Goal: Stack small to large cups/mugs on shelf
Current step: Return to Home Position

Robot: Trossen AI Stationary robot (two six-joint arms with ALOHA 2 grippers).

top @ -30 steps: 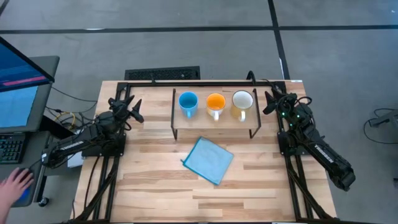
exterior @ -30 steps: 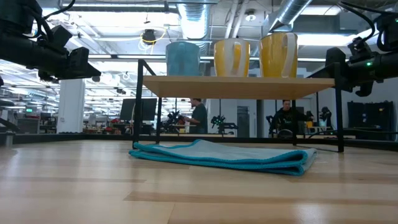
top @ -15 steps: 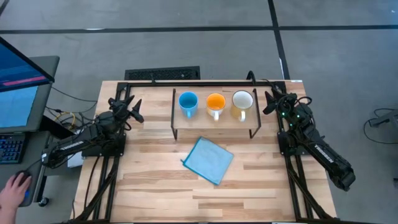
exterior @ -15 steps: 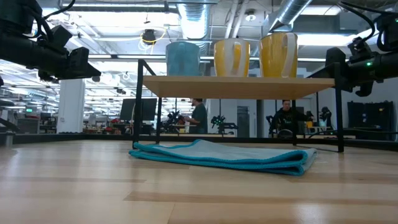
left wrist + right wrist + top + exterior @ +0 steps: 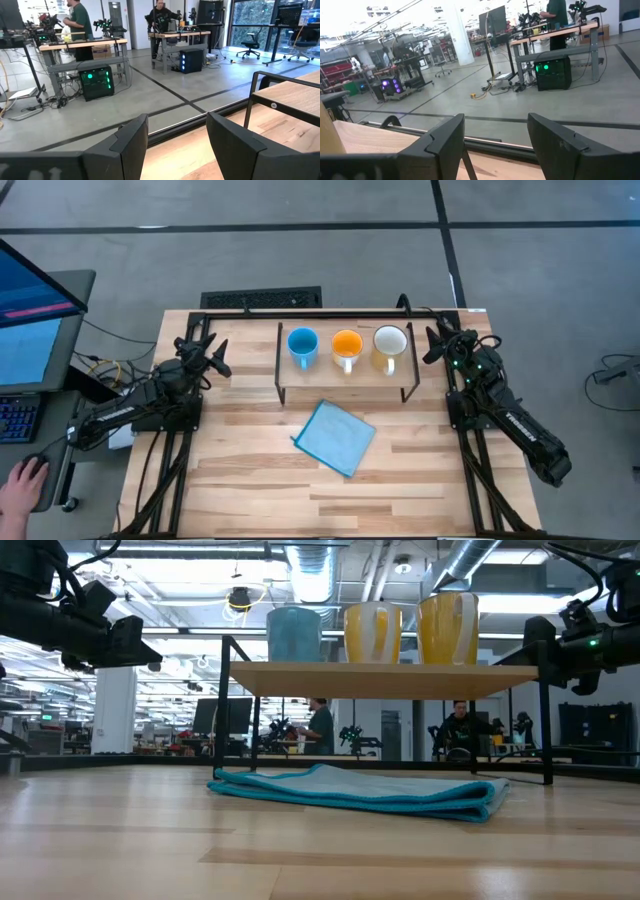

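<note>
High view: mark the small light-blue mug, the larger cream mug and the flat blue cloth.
small light-blue mug (image 5: 302, 343), high view, on its open mouth.
larger cream mug (image 5: 390, 340), high view, on its inside.
flat blue cloth (image 5: 335, 438), high view, at its middle.

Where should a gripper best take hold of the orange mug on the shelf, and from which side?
Probably the rim of the orange mug, from straight above, one finger inside: it stands upright and open, and the blue mug and cream mug flank it closely.
</note>
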